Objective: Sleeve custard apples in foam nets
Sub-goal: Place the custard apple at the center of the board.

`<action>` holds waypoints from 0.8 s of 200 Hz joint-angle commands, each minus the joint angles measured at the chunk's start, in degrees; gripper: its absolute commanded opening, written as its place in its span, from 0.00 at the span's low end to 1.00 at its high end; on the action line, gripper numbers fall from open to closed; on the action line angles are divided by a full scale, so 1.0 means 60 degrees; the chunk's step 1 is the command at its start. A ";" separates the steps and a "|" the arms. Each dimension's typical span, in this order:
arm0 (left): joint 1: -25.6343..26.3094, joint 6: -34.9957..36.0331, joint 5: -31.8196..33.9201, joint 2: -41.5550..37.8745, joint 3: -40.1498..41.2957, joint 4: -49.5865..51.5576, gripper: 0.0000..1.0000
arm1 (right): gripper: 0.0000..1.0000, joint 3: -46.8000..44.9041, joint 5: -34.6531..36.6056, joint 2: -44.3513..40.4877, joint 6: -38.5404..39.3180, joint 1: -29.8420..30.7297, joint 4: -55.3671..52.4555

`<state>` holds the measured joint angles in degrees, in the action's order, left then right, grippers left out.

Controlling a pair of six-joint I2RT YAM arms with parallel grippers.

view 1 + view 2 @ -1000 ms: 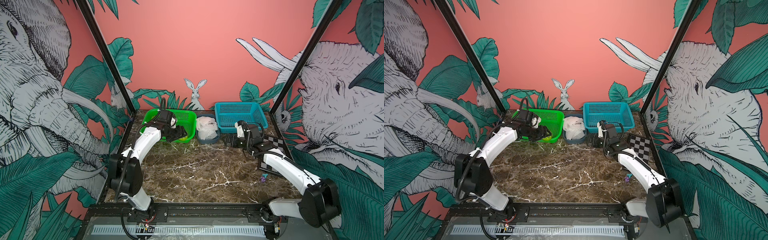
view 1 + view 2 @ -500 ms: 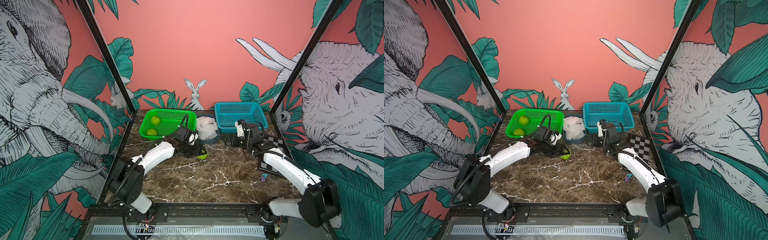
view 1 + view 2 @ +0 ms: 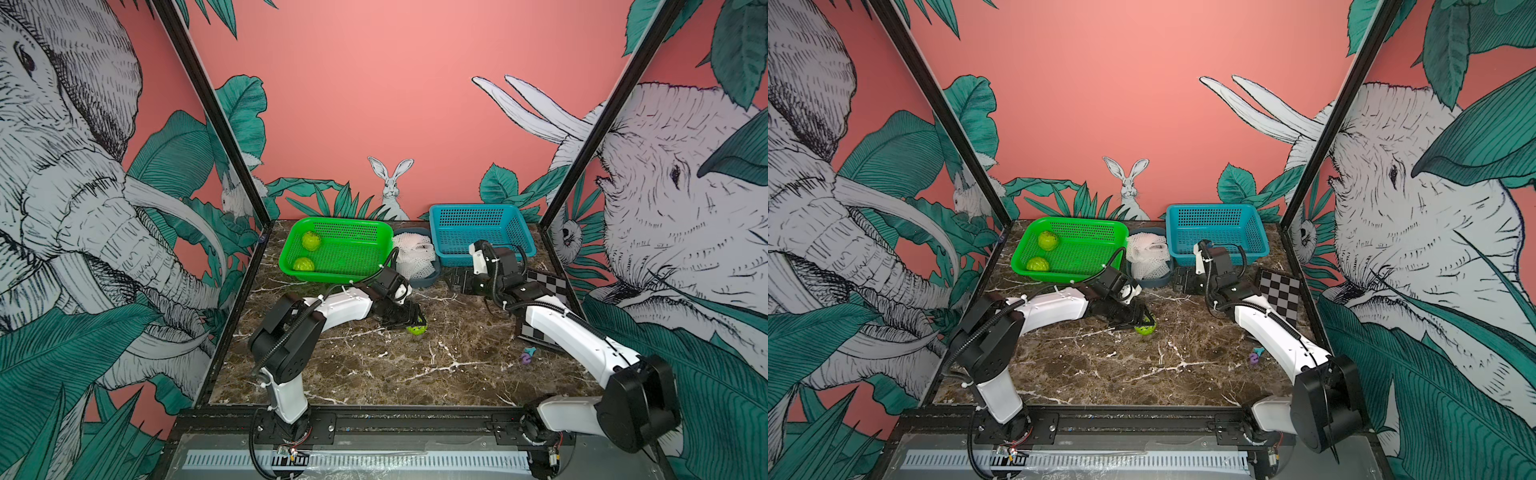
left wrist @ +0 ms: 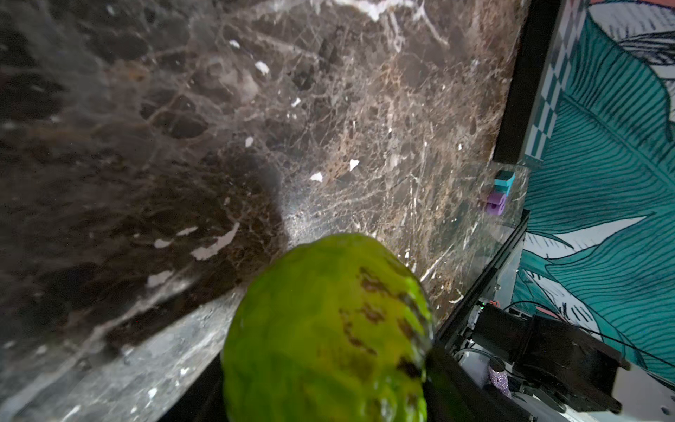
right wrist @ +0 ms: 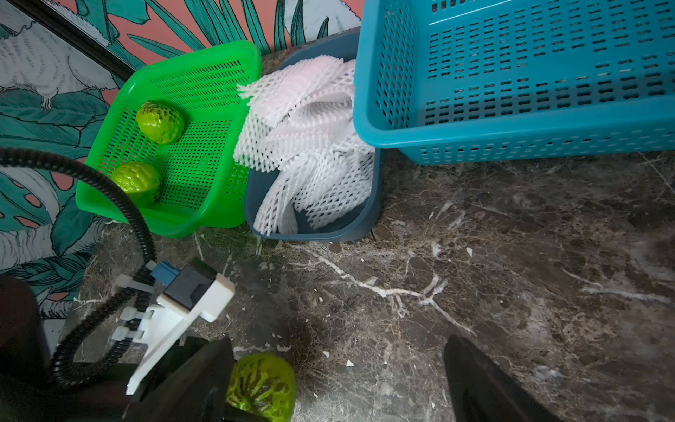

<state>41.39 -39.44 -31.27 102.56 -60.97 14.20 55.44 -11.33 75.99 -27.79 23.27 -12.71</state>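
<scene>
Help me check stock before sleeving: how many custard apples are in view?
3. Two custard apples lie in the green basket, one toward its back, one toward its front. The third is held by the left gripper near the table's middle. None appears hidden.

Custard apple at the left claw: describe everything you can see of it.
The custard apple is round and lime-green, with bumpy scaly skin and dark brown blotches on one side. No net covers it. The left claw grips it, low over the middle of the marble table, in front of the tub of foam nets. Whether it touches the table I cannot tell.
</scene>
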 commanded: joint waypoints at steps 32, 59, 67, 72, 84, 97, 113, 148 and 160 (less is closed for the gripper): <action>0.0088 -0.0018 0.0030 0.0256 -0.0151 -0.0366 0.70 | 0.93 -0.0068 0.0094 0.0144 -0.0001 0.0058 0.0242; 0.0080 0.0016 0.0170 0.0305 -0.0198 -0.0374 0.73 | 0.93 -0.0087 0.0095 0.0146 0.0003 0.0070 0.0233; 0.0077 0.0014 0.0162 0.0332 -0.0220 -0.0367 0.75 | 0.93 -0.0096 0.0103 0.0142 0.0003 0.0072 0.0241; 0.0077 0.0015 0.0177 0.0334 -0.0231 -0.0360 0.76 | 0.93 -0.0095 0.0103 0.0139 0.0001 0.0075 0.0232; 0.0078 0.0028 0.0194 0.0313 -0.0262 -0.0361 0.77 | 0.93 -0.0090 0.0116 0.0143 0.0004 0.0076 0.0215; 0.0077 0.0062 0.0280 0.0250 -0.0255 -0.0305 0.78 | 0.92 -0.0097 0.0118 0.0139 0.0001 0.0077 0.0218; 0.0082 0.0060 0.0360 0.0186 -0.0260 -0.0246 0.80 | 0.92 -0.0096 0.0141 0.0127 0.0003 0.0091 0.0195; 0.0072 0.0103 0.0525 0.0001 -0.0262 -0.0126 0.80 | 0.92 -0.0113 0.0153 0.0153 -0.0026 0.0106 0.0156; 0.0078 0.0109 0.0600 -0.0053 -0.0282 -0.0060 0.78 | 0.92 -0.0112 0.0172 0.0154 -0.0030 0.0120 0.0125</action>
<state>41.71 -39.20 -29.28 104.29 -61.69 12.73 55.44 -11.11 76.58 -27.83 23.40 -12.69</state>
